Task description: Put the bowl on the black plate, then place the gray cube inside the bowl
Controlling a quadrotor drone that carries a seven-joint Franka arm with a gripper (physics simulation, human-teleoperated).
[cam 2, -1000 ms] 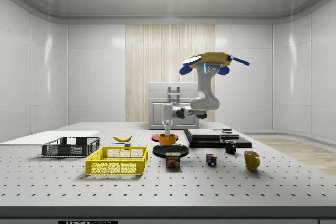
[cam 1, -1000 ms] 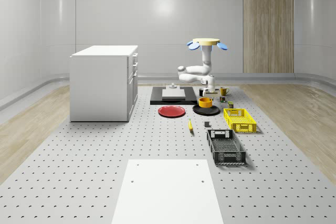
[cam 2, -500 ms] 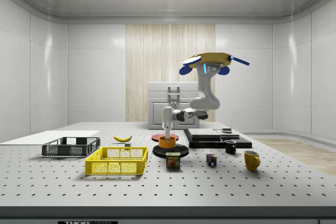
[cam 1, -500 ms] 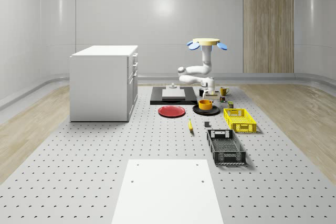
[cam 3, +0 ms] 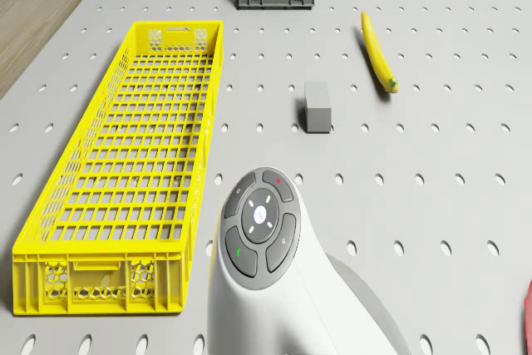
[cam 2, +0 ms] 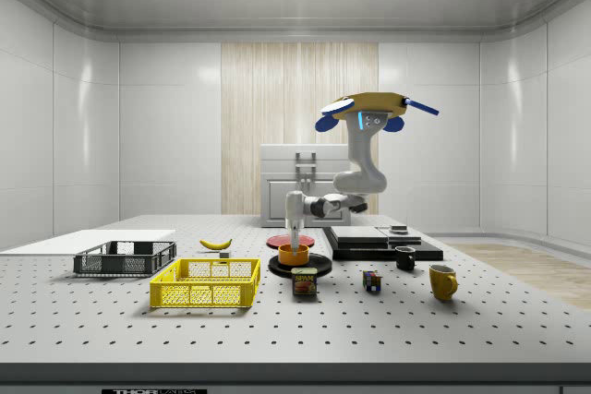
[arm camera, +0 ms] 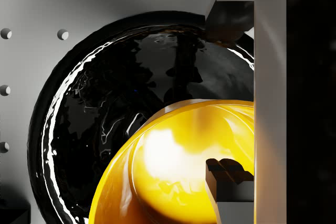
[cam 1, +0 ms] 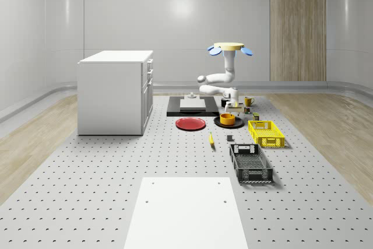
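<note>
The orange bowl (cam 1: 227, 119) (cam 2: 294, 255) (arm camera: 173, 171) sits on the black plate (cam 1: 217, 122) (cam 2: 319, 265) (arm camera: 89, 129). My gripper (cam 1: 231, 109) (cam 2: 294, 239) (arm camera: 228, 100) points down right over the bowl, astride its rim. Its fingers stand apart, one inside the bowl and one outside, both off the rim. The drone (cam 1: 229, 46) (cam 2: 374, 103) hovers above the table just behind the plate, arm bent down toward it. The gray cube (cam 1: 229, 139) (cam 3: 317, 107) lies on the table between the banana and the yellow crate, in front of the plate.
A yellow crate (cam 1: 266, 133) (cam 3: 125, 180) and a black crate (cam 1: 250, 162) stand in front of the plate to the whole-scene view's right. A banana (cam 3: 376, 51), a red plate (cam 1: 190, 123), a black slab (cam 1: 192, 106) and a white cabinet (cam 1: 115, 91) are nearby.
The gripper came down with the bowl, which now rests on the black plate. The fingers have parted and let go of the rim. The drone has kept its place.
</note>
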